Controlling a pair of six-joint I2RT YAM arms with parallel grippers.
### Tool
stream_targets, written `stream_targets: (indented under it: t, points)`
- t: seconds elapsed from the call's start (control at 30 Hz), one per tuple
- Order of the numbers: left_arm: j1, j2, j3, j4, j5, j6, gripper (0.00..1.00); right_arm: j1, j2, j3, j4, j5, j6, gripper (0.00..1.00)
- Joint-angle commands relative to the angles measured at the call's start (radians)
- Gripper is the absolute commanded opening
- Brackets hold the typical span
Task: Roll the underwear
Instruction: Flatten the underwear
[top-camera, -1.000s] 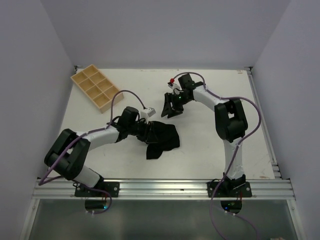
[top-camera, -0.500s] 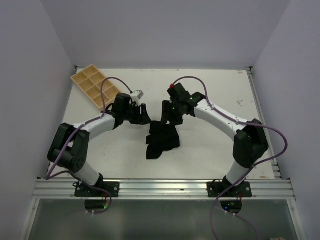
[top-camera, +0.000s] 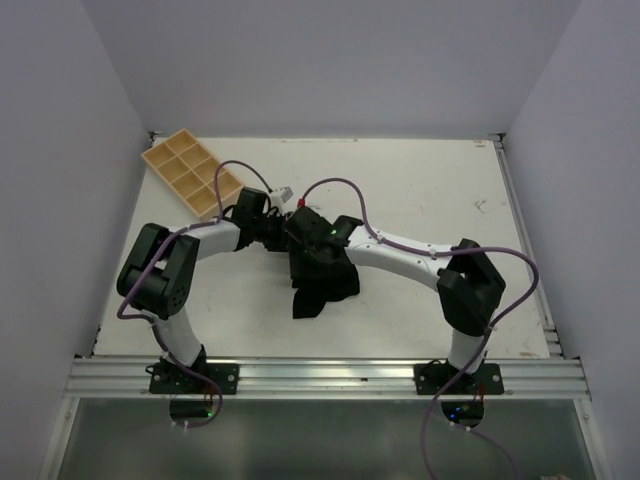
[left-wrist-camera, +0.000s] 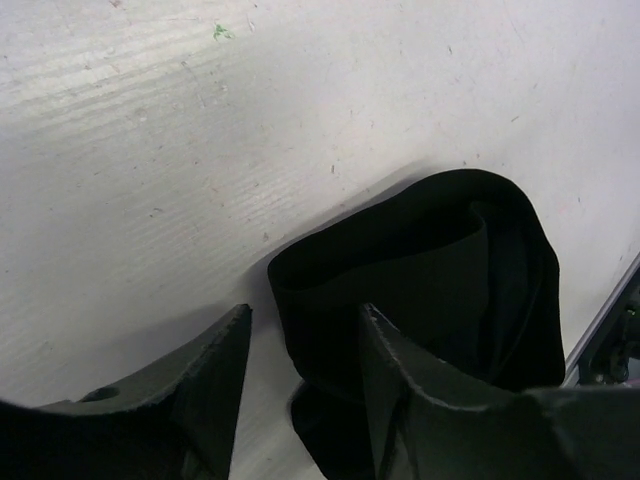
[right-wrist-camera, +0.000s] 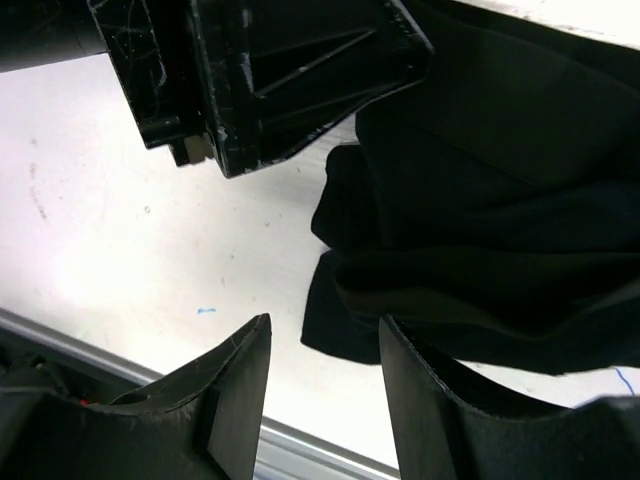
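Observation:
The underwear (top-camera: 325, 285) is a crumpled black cloth lying folded near the table's middle. My left gripper (top-camera: 284, 232) meets it from the upper left, and my right gripper (top-camera: 305, 252) reaches across to its left edge. In the left wrist view the left gripper (left-wrist-camera: 305, 335) is open. A rounded fold of the underwear (left-wrist-camera: 430, 270) lies partly between its fingers, and the right finger (left-wrist-camera: 400, 385) is over the cloth. In the right wrist view the right gripper (right-wrist-camera: 320, 345) is open over bare table, with a corner of the underwear (right-wrist-camera: 480, 200) by its right finger (right-wrist-camera: 425, 400).
A wooden compartment tray (top-camera: 190, 175) sits at the back left. A metal rail (top-camera: 320, 378) runs along the near edge. Grey walls close in both sides and the back. The left gripper's body (right-wrist-camera: 270, 70) fills the top of the right wrist view.
My left gripper has come off the underwear's left edge and moved up to its top. My right arm has swung left and down to the underwear's left edge. The cloth lies much as before.

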Motion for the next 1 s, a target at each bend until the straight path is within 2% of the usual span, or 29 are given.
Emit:
stream_targets:
  t: [0.0, 0.07, 0.17, 0.2, 0.23, 0.27, 0.3, 0.33, 0.4, 0.43, 0.67, 0.97]
  points:
    - [0.010, 0.007, 0.033, 0.051, 0.062, 0.002, 0.49, 0.015, 0.055, 0.073, -0.020, 0.108, 0.050, 0.52]
    - [0.010, 0.004, 0.030, 0.054, 0.077, 0.002, 0.42, 0.024, 0.096, 0.099, -0.063, 0.157, 0.054, 0.51]
    - [0.010, 0.001, 0.016, 0.062, 0.084, -0.001, 0.26, 0.035, 0.165, 0.174, -0.144, 0.221, 0.053, 0.49]
    - [0.010, 0.001, 0.015, 0.065, 0.087, -0.002, 0.15, 0.038, 0.183, 0.217, -0.181, 0.244, 0.065, 0.47]
    - [0.010, 0.001, 0.013, 0.065, 0.094, -0.001, 0.11, 0.037, 0.202, 0.229, -0.233, 0.279, 0.071, 0.42]
    - [0.011, 0.001, 0.012, 0.065, 0.100, -0.001, 0.03, 0.038, 0.202, 0.228, -0.241, 0.289, 0.073, 0.38]
    - [0.013, 0.000, 0.010, 0.065, 0.105, 0.001, 0.00, 0.040, 0.196, 0.216, -0.243, 0.300, 0.071, 0.33]
    - [0.011, -0.002, 0.010, 0.065, 0.114, 0.001, 0.00, 0.038, 0.187, 0.200, -0.229, 0.307, 0.071, 0.23]
    - [0.011, -0.008, 0.010, 0.065, 0.117, 0.001, 0.00, 0.038, 0.150, 0.153, -0.219, 0.320, 0.062, 0.12]
    - [0.013, -0.016, 0.012, 0.066, 0.116, 0.002, 0.00, 0.038, 0.139, 0.139, -0.211, 0.324, 0.057, 0.00]
    - [0.022, -0.071, 0.047, 0.053, 0.093, -0.010, 0.00, 0.008, 0.026, 0.058, -0.217, 0.338, -0.001, 0.00]
    - [0.025, -0.282, 0.081, -0.097, 0.015, 0.033, 0.00, -0.041, -0.298, -0.028, -0.303, 0.358, -0.151, 0.00]
